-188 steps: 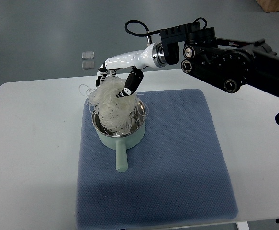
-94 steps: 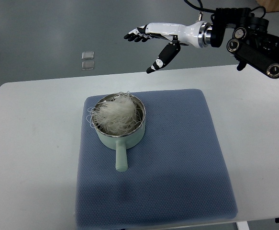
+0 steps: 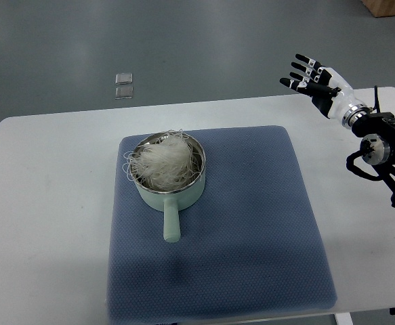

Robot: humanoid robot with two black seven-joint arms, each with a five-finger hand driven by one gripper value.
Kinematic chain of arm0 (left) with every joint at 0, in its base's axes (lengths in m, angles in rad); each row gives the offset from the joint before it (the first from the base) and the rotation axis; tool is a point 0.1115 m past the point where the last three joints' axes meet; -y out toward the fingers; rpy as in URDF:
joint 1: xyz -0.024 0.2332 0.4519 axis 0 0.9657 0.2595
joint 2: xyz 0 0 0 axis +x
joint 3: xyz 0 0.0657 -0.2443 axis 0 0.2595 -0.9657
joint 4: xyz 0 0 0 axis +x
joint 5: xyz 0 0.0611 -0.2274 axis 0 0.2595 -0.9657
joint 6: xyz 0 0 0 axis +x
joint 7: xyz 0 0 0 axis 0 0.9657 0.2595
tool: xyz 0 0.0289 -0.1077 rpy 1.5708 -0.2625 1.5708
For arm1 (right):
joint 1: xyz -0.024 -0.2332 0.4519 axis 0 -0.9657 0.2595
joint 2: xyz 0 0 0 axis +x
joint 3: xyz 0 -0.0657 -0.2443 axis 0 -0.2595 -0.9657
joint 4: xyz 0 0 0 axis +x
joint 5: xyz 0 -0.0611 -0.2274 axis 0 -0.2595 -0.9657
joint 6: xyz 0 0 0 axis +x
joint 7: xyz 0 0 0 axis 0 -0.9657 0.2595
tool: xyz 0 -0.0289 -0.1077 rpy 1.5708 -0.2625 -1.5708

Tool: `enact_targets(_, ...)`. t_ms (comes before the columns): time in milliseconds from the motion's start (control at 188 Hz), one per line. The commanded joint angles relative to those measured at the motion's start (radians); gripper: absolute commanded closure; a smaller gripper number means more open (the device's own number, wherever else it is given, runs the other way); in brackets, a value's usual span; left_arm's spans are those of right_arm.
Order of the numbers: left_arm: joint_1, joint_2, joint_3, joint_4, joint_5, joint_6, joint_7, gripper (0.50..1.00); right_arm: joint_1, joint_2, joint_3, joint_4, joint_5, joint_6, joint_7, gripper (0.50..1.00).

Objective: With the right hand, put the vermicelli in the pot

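Observation:
A pale green pot [image 3: 172, 196] with a steel inside stands on the blue mat [image 3: 251, 223], its handle pointing toward me. A white bundle of vermicelli [image 3: 162, 163] lies inside the pot, a few strands hanging over the left rim. My right hand [image 3: 312, 80] is at the far right, well away from the pot, raised over the table's back edge. Its fingers are spread and it holds nothing. The left arm does not show.
The mat lies on a white table [image 3: 48, 203]. Two small clear squares [image 3: 124, 85] lie on the grey floor beyond the table's back edge. The right arm's black forearm [image 3: 383, 152] hangs over the table's right side.
The right hand let go of the vermicelli over the pot, lifted away and swung far to the right. The vermicelli has settled into the pot.

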Motion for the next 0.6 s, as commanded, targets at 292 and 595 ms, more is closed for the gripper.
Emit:
enact_targets(292, 0.000, 0.000, -0.001, 0.002, 0.000, 0.000, 0.001, 0.500, -0.025, 0.004, 0.009, 0.000, 0.154, -0.025, 0.010, 0.585)
enact_targets(595, 0.000, 0.000, -0.001, 0.002, 0.000, 0.002, 0.001, 0.500, -0.037, 0.005, -0.003, 0.000, 0.153, -0.027, 0.016, 0.570)
